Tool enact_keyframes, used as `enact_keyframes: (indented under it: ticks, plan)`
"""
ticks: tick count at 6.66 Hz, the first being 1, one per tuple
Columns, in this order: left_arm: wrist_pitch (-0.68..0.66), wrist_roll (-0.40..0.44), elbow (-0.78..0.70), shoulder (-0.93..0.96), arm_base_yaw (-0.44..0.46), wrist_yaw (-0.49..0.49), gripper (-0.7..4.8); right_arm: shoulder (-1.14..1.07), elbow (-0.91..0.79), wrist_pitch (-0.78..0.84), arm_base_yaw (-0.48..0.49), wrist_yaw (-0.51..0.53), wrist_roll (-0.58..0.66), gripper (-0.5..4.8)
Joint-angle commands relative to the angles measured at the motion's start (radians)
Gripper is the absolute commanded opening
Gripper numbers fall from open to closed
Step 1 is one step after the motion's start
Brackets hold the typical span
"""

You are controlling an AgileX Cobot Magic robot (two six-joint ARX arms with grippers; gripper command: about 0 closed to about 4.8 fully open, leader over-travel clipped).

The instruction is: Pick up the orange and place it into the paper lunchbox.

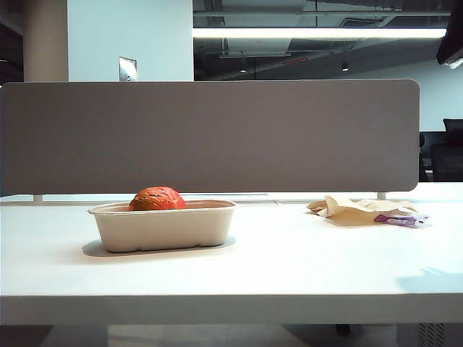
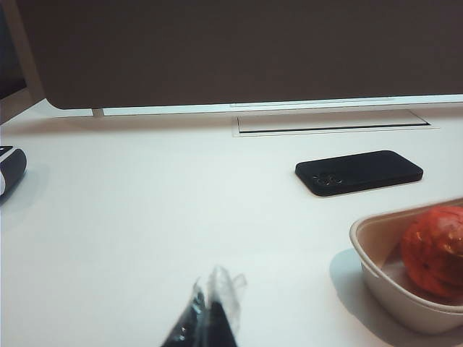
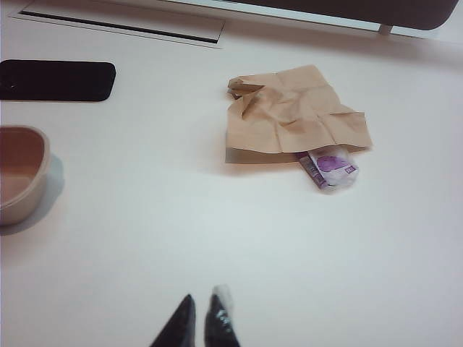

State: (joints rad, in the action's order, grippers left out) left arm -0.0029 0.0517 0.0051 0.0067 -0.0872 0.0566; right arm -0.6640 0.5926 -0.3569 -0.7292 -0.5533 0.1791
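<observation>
We see the orange (image 1: 157,199) resting inside the paper lunchbox (image 1: 163,225), apart from the left gripper (image 2: 210,318) and right gripper (image 3: 201,319), both closed and empty. Any careless sweep nearby could nudge the light tray.

The right gripper (image 3: 199,318) hangs above the white table (image 3: 217,238) with its dark fingertips nearly together. Beyond it lies a crumpled tan paper wrapper (image 3: 293,116) with a purple piece (image 3: 329,165). The paper lunchbox (image 3: 22,173) and a black phone (image 3: 56,79) sit well apart from the wrapper.
</observation>
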Motion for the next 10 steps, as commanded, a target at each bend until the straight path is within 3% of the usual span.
enact_keyframes:
  ticks: [1, 5, 6, 8, 9, 10]
  plan:
    - [0.011, 0.001, -0.002, -0.003, 0.002, 0.003, -0.01, 0.123, -0.158, 0.269, 0.274, 0.2, 0.0, 0.32]
    - [0.011, 0.001, -0.002, -0.003, 0.002, 0.003, -0.01, 0.216, -0.278, 0.362, 0.325, 0.275, 0.0, 0.32]
    - [0.011, 0.001, -0.002, -0.003, 0.002, 0.003, -0.01, 0.415, -0.413, 0.354, 0.429, 0.347, -0.016, 0.32]
    - [0.011, 0.001, -0.002, -0.003, 0.002, 0.003, -0.01, 0.486, -0.451, 0.354, 0.461, 0.347, -0.027, 0.32]
    - [0.011, 0.001, -0.002, -0.003, 0.002, 0.003, -0.01, 0.629, -0.528, 0.353, 0.543, 0.35, -0.032, 0.32]
    - [0.011, 0.001, -0.002, -0.003, 0.002, 0.003, -0.01, 0.647, -0.537, 0.353, 0.554, 0.35, -0.043, 0.32]
